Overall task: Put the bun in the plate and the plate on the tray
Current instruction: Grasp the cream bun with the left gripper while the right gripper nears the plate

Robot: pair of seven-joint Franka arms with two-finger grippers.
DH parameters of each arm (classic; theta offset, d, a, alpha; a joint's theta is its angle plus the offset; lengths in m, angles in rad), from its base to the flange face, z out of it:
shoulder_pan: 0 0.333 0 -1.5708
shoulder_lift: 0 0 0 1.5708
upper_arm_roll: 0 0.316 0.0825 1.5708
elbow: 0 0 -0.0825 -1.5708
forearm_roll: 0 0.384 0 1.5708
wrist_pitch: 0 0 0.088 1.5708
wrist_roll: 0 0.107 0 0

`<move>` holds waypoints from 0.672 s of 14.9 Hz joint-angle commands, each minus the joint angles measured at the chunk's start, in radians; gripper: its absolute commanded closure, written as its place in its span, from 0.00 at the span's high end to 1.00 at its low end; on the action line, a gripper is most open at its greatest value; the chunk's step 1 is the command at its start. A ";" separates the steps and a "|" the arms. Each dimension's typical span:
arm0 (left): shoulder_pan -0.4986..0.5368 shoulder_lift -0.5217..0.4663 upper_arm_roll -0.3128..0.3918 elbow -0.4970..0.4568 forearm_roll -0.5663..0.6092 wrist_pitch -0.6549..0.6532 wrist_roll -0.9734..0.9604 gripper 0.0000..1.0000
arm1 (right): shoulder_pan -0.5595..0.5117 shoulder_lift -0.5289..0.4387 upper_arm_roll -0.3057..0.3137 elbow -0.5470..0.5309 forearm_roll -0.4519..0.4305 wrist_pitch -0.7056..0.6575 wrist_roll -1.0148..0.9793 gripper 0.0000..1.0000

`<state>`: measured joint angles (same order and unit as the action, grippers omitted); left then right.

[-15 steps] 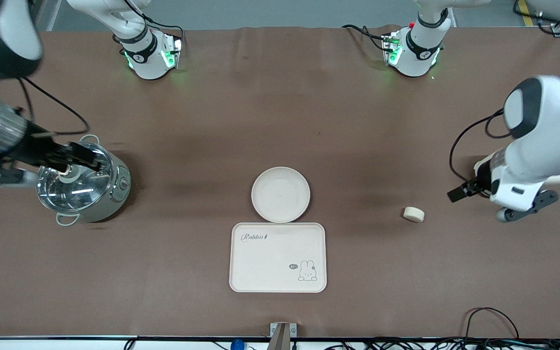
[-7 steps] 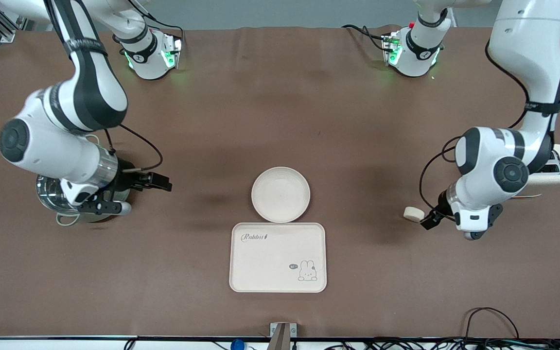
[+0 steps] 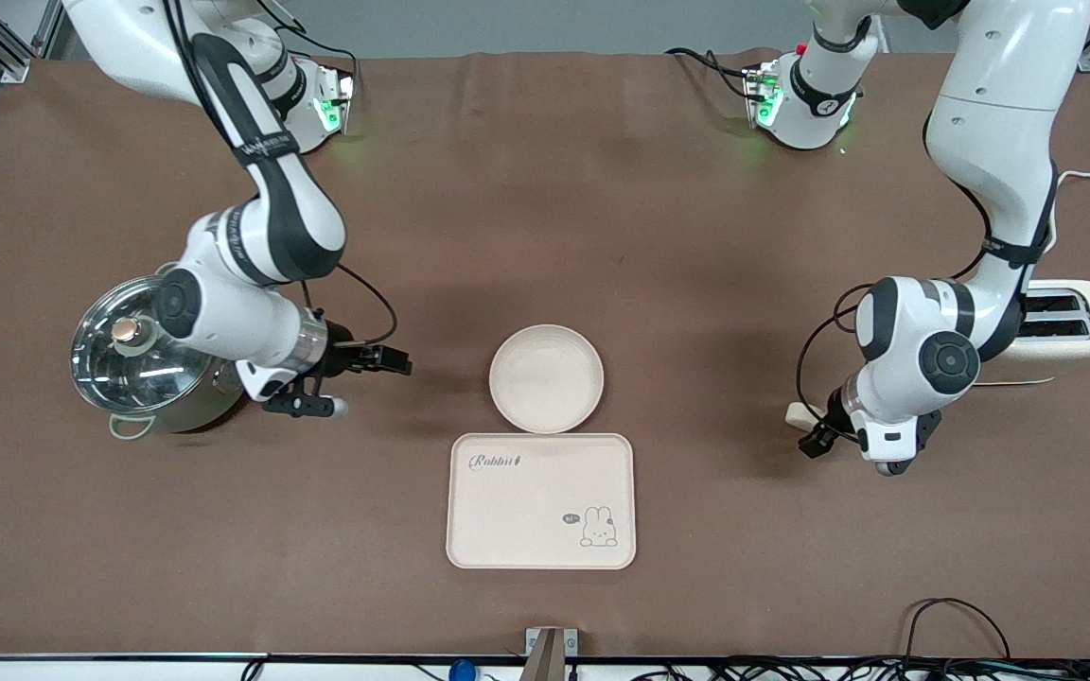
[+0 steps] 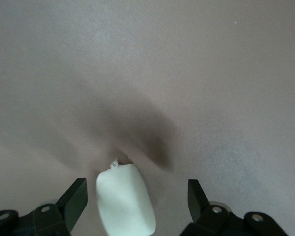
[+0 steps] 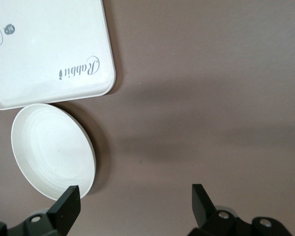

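The bun (image 3: 799,412) lies on the brown table toward the left arm's end, partly hidden by the left arm. My left gripper (image 3: 815,437) is open and down at the bun. In the left wrist view the bun (image 4: 125,201) lies between the two fingers of the left gripper (image 4: 137,196), with a gap on each side. The round plate (image 3: 546,378) sits mid-table, touching the Rabbit tray (image 3: 540,501), which lies nearer the front camera. My right gripper (image 3: 384,361) is open and empty, beside the plate. The right wrist view shows this gripper (image 5: 135,199), the plate (image 5: 51,152) and the tray (image 5: 44,49).
A steel pot with a glass lid (image 3: 143,364) stands at the right arm's end, close to the right wrist. A white toaster (image 3: 1070,326) stands at the left arm's end, close to the left arm.
Both arms swung in over the table. The left gripper came down around the bun. The right gripper moved from the pot toward the plate.
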<state>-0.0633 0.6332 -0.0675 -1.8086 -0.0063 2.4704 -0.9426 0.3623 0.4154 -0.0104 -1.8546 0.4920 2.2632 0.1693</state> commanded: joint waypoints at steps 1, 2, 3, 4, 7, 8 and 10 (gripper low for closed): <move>-0.004 0.026 -0.006 0.006 -0.032 0.025 -0.010 0.82 | 0.056 0.023 -0.008 -0.017 0.057 0.065 0.004 1.00; -0.004 0.028 -0.008 0.005 -0.032 0.025 -0.010 0.75 | 0.072 0.037 -0.008 -0.023 0.084 0.091 0.004 1.00; -0.004 0.034 -0.012 0.005 -0.032 0.025 -0.010 0.67 | 0.090 0.046 -0.008 -0.031 0.103 0.120 0.004 1.00; -0.003 0.039 -0.020 0.005 -0.034 0.025 -0.010 0.56 | 0.113 0.054 -0.008 -0.032 0.114 0.148 0.016 1.00; -0.004 0.040 -0.037 0.012 -0.041 0.025 -0.018 0.26 | 0.170 0.109 -0.008 -0.025 0.114 0.240 0.087 1.00; -0.006 0.040 -0.050 0.018 -0.059 0.024 -0.028 0.22 | 0.182 0.131 -0.008 -0.021 0.114 0.271 0.088 1.00; -0.007 0.037 -0.098 0.037 -0.076 0.024 -0.089 0.22 | 0.210 0.170 -0.008 -0.003 0.114 0.305 0.098 0.99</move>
<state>-0.0643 0.6644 -0.1220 -1.8003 -0.0567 2.4868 -0.9744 0.5441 0.5509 -0.0103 -1.8700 0.5829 2.5307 0.2509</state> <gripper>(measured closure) 0.780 0.000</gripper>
